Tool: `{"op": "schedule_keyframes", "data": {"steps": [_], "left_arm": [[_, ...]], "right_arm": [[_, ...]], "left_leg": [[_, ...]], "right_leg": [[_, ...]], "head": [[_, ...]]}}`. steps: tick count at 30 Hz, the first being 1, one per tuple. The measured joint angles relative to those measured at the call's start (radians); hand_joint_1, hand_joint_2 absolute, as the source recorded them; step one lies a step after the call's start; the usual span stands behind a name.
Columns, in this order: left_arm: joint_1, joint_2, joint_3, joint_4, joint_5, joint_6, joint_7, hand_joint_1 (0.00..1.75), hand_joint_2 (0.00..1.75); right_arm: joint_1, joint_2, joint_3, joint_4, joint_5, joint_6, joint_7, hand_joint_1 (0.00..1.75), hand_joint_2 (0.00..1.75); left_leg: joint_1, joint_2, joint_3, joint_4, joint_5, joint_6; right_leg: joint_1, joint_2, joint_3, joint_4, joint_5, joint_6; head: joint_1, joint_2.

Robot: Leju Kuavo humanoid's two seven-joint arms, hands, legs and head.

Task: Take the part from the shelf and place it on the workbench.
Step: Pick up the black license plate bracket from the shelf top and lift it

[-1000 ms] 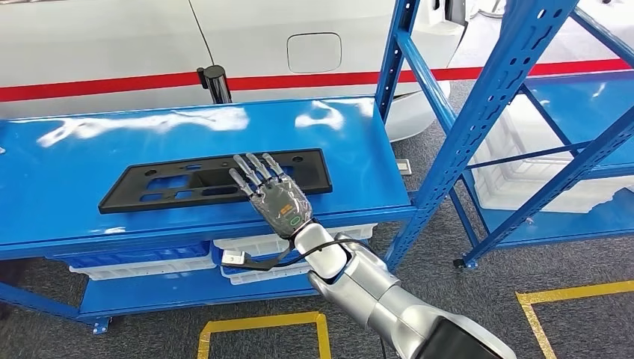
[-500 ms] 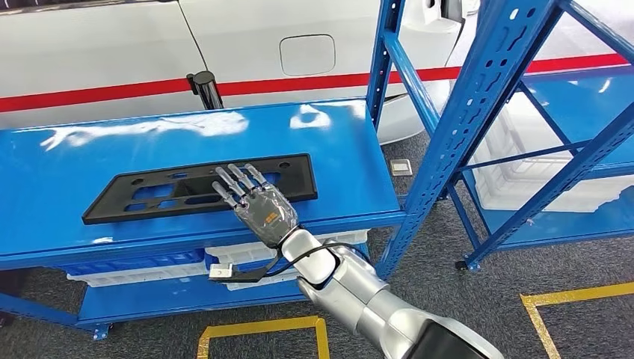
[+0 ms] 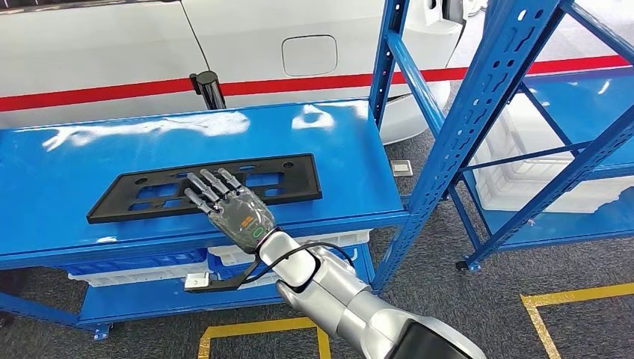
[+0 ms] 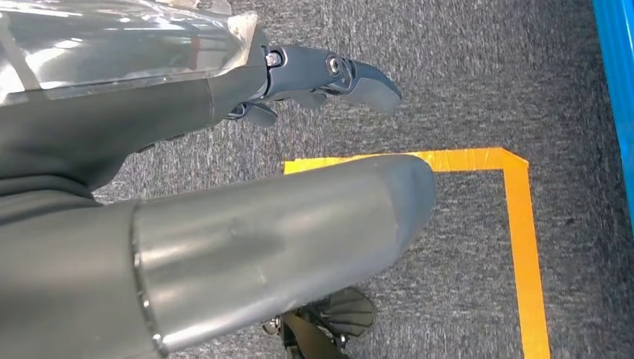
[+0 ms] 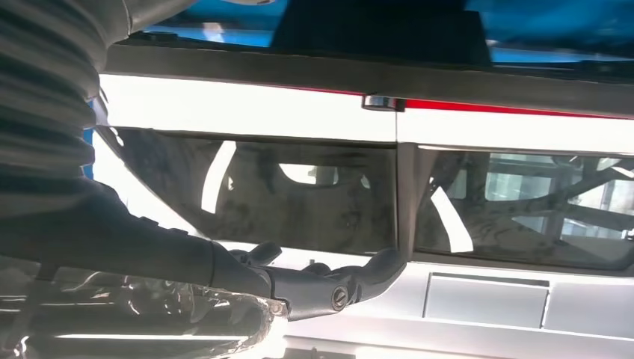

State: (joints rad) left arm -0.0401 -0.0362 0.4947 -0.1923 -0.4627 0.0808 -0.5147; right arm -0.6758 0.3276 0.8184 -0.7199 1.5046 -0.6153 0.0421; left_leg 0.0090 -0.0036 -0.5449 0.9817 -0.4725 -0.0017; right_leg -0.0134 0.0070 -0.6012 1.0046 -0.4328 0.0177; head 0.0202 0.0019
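Black part laid flat on the blue workbench

The left hand point(image 4: 321, 78) is seen hanging over the grey floor with nothing held; its fingers are spread. The black part point(image 3: 149, 191) is laid flat on the workbench point(image 3: 351, 161), under the fingertips of the right hand point(image 3: 232, 209), whose fingers are spread apart and nothing is held.

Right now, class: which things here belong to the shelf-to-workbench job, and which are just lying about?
Job: black part, blue workbench, blue shelf, right hand open above the part.
Lying about: white bins, white car, yellow floor tape.
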Motion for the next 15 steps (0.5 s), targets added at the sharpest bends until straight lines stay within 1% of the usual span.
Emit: {"op": "schedule_keyframes", "data": {"steps": [5, 12, 15], "left_arm": [[-0.001, 0.0, 0.0, 0.0, -0.002, 0.013, 0.0, 0.0, 0.0], [-0.01, 0.0, 0.005, 0.0, -0.011, 0.02, 0.0, 0.0, 0.0], [-0.013, -0.001, 0.005, 0.0, -0.013, 0.023, 0.001, 0.0, 0.0]], "right_arm": [[-0.012, 0.019, 0.005, 0.019, -0.015, 0.017, 0.001, 0.0, 1.75], [-0.047, 0.027, 0.068, 0.05, -0.142, 0.05, 0.028, 0.0, 1.75], [-0.061, 0.028, 0.096, 0.063, -0.171, 0.057, 0.035, 0.0, 1.75]], "left_leg": [[-0.001, 0.0, 0.0, 0.0, 0.0, 0.0], [-0.002, 0.0, 0.0, 0.0, 0.0, 0.0], [-0.002, 0.0, 0.0, 0.0, 0.0, 0.0]], "right_leg": [[-0.002, 0.0, 0.001, -0.001, 0.0, 0.0], [-0.003, 0.0, 0.0, -0.001, 0.0, 0.0], [-0.003, 0.0, 0.0, -0.001, 0.0, 0.0]], "head": [[0.0, 0.0], [0.0, 0.0], [0.0, 0.0]]}}
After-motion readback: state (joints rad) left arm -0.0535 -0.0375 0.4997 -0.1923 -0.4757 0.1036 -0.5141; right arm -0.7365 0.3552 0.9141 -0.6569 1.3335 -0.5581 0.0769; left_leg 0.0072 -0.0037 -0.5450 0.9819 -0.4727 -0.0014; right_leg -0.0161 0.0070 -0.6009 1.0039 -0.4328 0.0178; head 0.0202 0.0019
